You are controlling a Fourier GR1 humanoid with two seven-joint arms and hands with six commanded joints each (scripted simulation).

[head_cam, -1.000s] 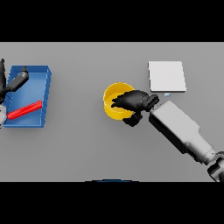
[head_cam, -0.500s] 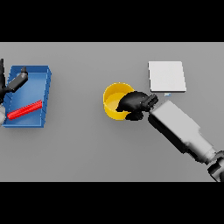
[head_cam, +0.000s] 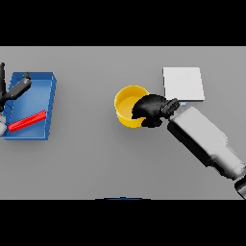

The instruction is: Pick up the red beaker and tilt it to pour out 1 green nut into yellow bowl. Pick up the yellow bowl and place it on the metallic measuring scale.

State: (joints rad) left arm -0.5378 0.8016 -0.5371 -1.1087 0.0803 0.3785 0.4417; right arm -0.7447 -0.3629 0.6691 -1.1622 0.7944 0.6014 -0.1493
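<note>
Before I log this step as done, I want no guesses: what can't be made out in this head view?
- Green nut: none visible; the right hand covers part of the yellow bowl.
- Right hand's fingers: dark mass at the bowl's rim; grip unclear.
- Left hand: cut off by the left edge, over the blue tray.
- Red beaker: its contents can't be seen.

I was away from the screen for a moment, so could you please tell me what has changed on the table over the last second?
Very little. The right hand stays curled on the yellow bowl, and both have crept slightly toward the metallic scale. The blue tray, the red beaker and the left hand are unchanged.
</note>
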